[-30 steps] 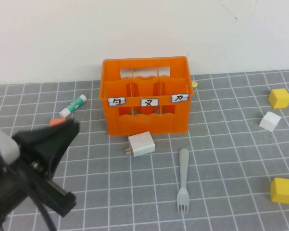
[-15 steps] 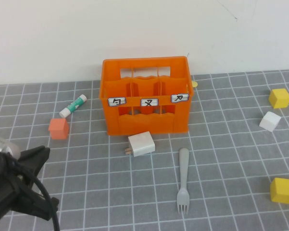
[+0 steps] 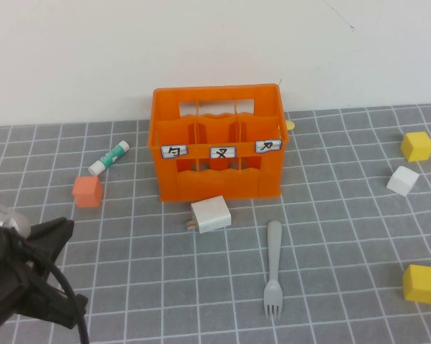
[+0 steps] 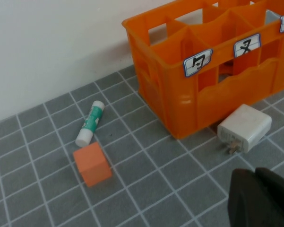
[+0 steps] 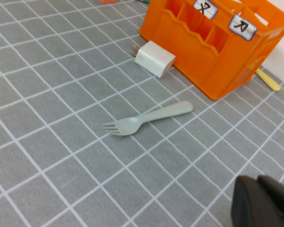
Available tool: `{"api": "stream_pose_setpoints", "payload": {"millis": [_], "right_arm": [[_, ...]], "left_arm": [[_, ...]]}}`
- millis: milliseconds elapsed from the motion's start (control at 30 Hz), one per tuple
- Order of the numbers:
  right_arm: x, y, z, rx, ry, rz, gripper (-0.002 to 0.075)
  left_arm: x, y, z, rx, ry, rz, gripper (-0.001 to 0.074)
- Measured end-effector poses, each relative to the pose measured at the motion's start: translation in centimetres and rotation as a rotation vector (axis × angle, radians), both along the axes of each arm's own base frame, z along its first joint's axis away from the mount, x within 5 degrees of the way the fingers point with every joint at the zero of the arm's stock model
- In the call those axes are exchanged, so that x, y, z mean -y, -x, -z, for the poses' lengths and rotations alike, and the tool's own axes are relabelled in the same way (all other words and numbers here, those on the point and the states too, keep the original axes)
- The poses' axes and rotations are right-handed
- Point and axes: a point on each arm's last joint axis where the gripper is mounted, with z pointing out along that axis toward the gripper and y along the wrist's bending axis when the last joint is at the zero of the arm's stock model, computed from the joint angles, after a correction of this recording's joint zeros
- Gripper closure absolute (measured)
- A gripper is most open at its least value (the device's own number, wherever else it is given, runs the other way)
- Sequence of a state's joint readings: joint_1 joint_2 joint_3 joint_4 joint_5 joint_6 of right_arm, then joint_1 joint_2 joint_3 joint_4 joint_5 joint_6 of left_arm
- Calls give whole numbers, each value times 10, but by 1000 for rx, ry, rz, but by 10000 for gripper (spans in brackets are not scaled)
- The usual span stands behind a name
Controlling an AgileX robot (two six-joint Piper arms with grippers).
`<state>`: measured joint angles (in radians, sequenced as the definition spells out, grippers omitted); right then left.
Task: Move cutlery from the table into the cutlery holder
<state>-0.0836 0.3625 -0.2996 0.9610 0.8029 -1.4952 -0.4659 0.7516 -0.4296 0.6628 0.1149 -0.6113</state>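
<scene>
The orange cutlery holder [image 3: 219,143] stands at the back middle of the grey tiled table [image 3: 165,287]. It also shows in the left wrist view [image 4: 212,71] and the right wrist view [image 5: 212,42]. A grey fork [image 3: 273,266] lies in front of it, tines toward me, also in the right wrist view [image 5: 149,117]. The pale-yellow knife [image 3: 290,125] lies behind the holder's right corner, mostly hidden; its end shows in the right wrist view [image 5: 267,80]. My left gripper [image 3: 61,228] is shut and empty, low at the front left [image 4: 255,172]. My right gripper [image 5: 257,179] is shut, empty, out of the high view.
A white charger box [image 3: 211,214] lies just in front of the holder. A glue stick [image 3: 109,158] and an orange cube [image 3: 87,191] lie to the left. Two yellow cubes [image 3: 417,145] [image 3: 421,283] and a white cube [image 3: 402,180] sit at the right.
My left arm has drawn back toward the front left, uncovering the orange cube. It has barely moved in the last half second. Nothing on the table has moved.
</scene>
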Motion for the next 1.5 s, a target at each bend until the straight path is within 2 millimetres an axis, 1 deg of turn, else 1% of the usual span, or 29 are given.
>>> {"api": "stream_pose_setpoints", "payload": {"millis": [167,233,333,433,600,667,733,967,1033,1133,1333,1433,1500], "right_arm": [[0,0,0,-2,-1,-1,729],[0,0,0,-2,-1,-1,729],[0,0,0,-3,-1,-2,729],[0,0,0,-3,-1,-2,729],[0,0,0,-3,-1,-2,729],[0,0,0,-3,-1,-2,729],[0,0,0,-3,-1,-2,729],[0,0,0,-3,-1,-2,729],[0,0,0,-4,-1,-4,729],[0,0,0,-5,-1,-5,729],[0,1,0,-5,-1,-6,729],[0,1,0,-5,-1,-6,729],[0,1,0,-5,-1,-6,729]], "left_arm": [[-5,2,1,-22,-28,-36,735],[-11,10,-1,-8,-25,-58,735],[-24,25,-4,44,1,-101,735],[-39,46,-8,135,75,-157,736],[-56,71,2,218,268,-277,735],[-59,76,7,240,326,-306,735],[-60,80,8,272,354,-322,735],[-60,84,7,314,380,-318,735],[-58,82,13,297,400,-304,735],[-56,80,26,257,376,-283,736],[-52,82,51,242,217,-214,735],[-53,84,67,237,235,-231,735],[-54,85,79,221,270,-272,735]]}}
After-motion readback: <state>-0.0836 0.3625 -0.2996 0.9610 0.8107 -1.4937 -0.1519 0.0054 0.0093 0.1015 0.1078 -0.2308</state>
